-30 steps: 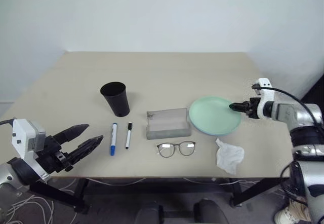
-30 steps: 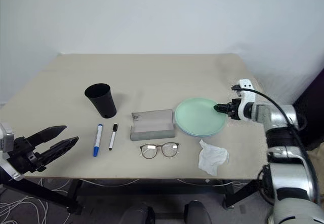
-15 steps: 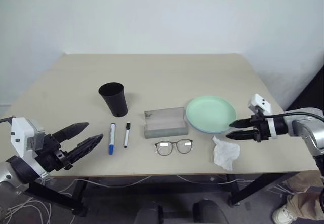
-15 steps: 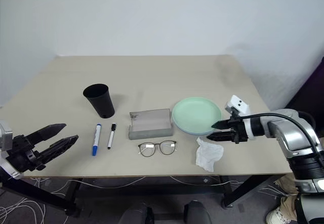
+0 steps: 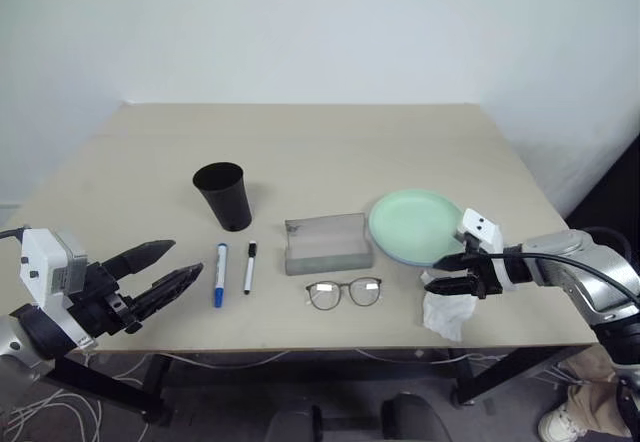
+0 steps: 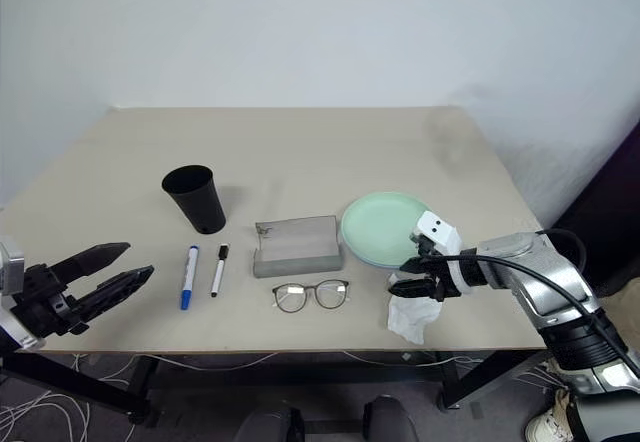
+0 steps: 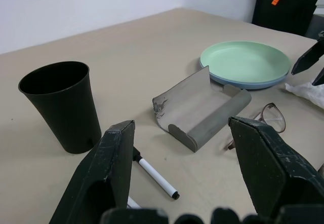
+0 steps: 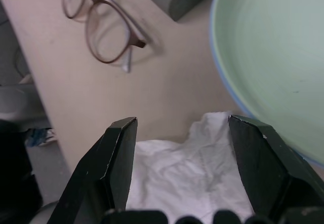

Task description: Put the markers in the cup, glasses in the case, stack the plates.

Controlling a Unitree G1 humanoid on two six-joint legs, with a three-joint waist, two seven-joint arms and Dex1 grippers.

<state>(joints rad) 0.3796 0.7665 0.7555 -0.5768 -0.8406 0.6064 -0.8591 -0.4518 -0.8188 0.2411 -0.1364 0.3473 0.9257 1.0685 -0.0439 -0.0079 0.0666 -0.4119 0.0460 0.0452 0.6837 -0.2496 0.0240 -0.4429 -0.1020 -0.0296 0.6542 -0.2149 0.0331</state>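
The right gripper (image 6: 414, 275), partly open and empty, hovers over a tissue (image 6: 409, 315) near the stacked plates (image 6: 385, 227); the glasses (image 6: 311, 295), lying left-to-right on the tabletop (image 6: 300, 152), sit just to its left, nearer it than the open, empty left gripper (image 6: 105, 276).

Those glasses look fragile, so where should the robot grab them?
Probably the bridge of the glasses, coming straight down from above. They lie flat with lenses toward the table's front edge, and the thin bridge fits between two fingers without pressing on a lens.
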